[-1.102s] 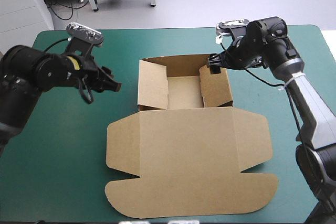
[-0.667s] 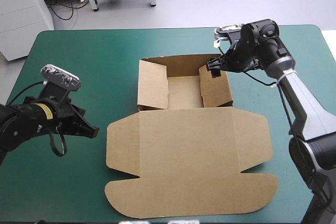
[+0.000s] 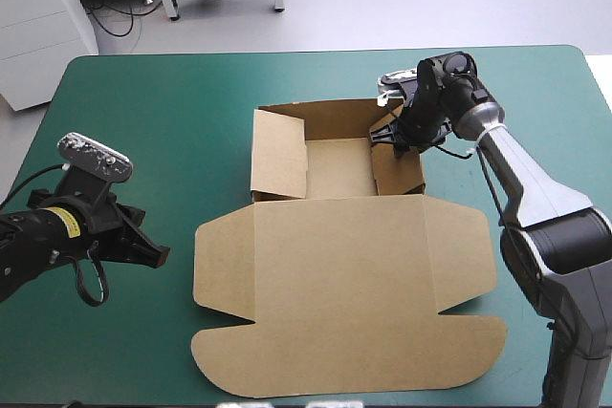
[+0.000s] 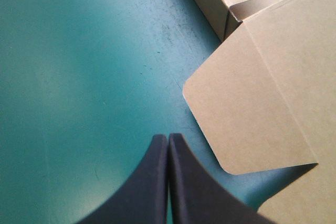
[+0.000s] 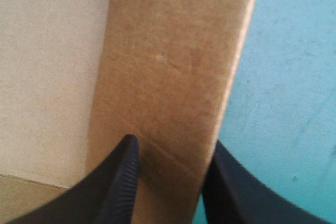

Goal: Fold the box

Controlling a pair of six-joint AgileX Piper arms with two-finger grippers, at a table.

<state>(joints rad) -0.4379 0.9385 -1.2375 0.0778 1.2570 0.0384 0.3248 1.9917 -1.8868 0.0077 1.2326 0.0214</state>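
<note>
Centrally on the teal-green counter (image 3: 191,93) sits the brown box (image 3: 335,265), tray open, lid flat. My right end effector (image 5: 173,148) is closing on its right wall; my left end effector (image 4: 168,137), closed, hovers near the lid.

Over there the left arm (image 3: 38,241) hangs raised, out wide, left gripper (image 3: 161,255) pressed into one point. The right arm (image 3: 521,179) stretches forward, wrist tipped down, right gripper (image 3: 392,137) closing on the box (image 3: 335,265) wall, a finger each side.
</note>
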